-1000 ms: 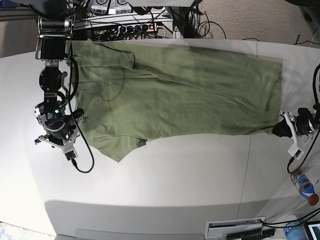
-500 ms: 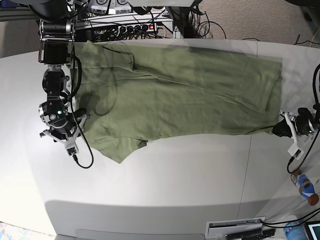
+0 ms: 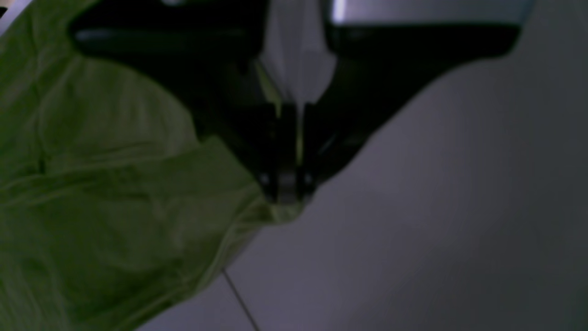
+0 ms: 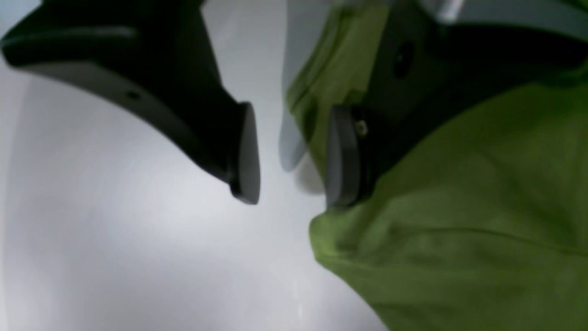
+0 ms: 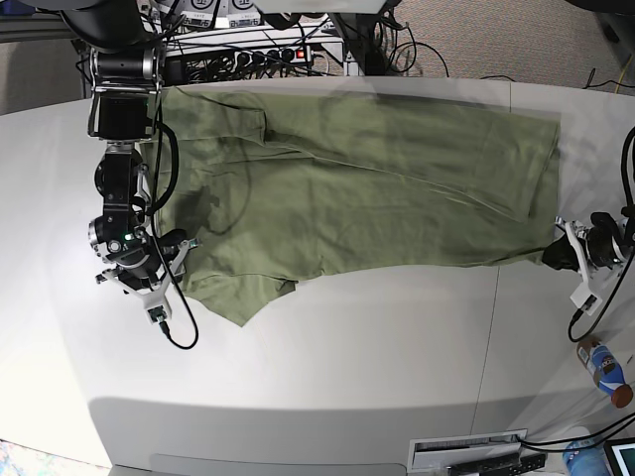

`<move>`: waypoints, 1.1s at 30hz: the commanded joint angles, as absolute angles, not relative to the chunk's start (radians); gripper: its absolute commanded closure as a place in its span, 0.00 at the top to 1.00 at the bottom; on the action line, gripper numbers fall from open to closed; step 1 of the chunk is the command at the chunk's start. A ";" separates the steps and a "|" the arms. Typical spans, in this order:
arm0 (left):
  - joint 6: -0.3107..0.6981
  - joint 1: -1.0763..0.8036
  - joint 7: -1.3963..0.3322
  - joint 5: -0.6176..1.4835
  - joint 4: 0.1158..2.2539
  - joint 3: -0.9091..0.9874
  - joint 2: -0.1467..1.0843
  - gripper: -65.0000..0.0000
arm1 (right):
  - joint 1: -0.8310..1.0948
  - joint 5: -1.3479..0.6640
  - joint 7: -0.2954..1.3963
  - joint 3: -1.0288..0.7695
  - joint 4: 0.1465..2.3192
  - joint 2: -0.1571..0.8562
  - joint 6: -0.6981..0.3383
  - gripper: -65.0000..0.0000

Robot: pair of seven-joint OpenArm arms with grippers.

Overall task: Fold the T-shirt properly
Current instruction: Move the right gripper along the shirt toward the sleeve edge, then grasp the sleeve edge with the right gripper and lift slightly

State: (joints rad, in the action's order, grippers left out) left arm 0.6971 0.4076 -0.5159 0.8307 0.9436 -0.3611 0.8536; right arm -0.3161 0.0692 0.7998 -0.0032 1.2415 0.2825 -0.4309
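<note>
The olive-green T-shirt (image 5: pixel 367 188) lies spread flat across the white table (image 5: pixel 327 347), with one sleeve (image 5: pixel 238 293) pointing toward the front left. My right gripper (image 5: pixel 177 250) is at the shirt's left edge by that sleeve. In the right wrist view it (image 4: pixel 294 156) is open: one finger (image 4: pixel 245 151) is over bare table, and the other (image 4: pixel 342 156) is against the edge of the cloth (image 4: pixel 459 220). My left gripper (image 5: pixel 552 256) is at the shirt's front right corner. In the left wrist view it (image 3: pixel 287 193) is shut on that corner of the shirt (image 3: pixel 115 193).
A plastic bottle (image 5: pixel 607 369) lies at the table's right edge, near the left arm. Cables and power strips (image 5: pixel 248 50) run behind the table's back edge. A flat device (image 5: pixel 466 451) sits at the front edge. A seam (image 5: pixel 491 327) crosses the tabletop.
My right arm has moved to the right and toward the front, bringing its gripper up to the shirt's left edge by the sleeve. The left arm has not moved.
</note>
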 commanded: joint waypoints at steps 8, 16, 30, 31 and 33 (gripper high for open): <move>0.698 0.429 -0.497 0.841 0.954 -0.353 0.878 0.00 | -0.346 0.063 0.837 -0.007 1.255 0.296 -0.425 0.00; 0.698 0.429 -0.493 0.841 0.954 -0.353 0.878 0.00 | -0.346 0.035 0.842 -0.007 1.351 0.296 -0.425 0.00; 0.698 0.429 -0.474 0.841 0.954 -0.353 0.878 0.00 | -0.346 0.027 0.953 -0.007 1.396 0.297 -0.426 0.48; 0.698 0.429 -0.475 0.839 0.954 -0.353 0.878 0.00 | -0.346 0.036 0.959 -0.007 1.393 0.297 -0.426 0.48; 0.698 0.429 -0.475 0.828 0.954 -0.353 0.878 0.00 | -0.346 0.036 0.984 -0.007 1.393 0.297 -0.425 0.48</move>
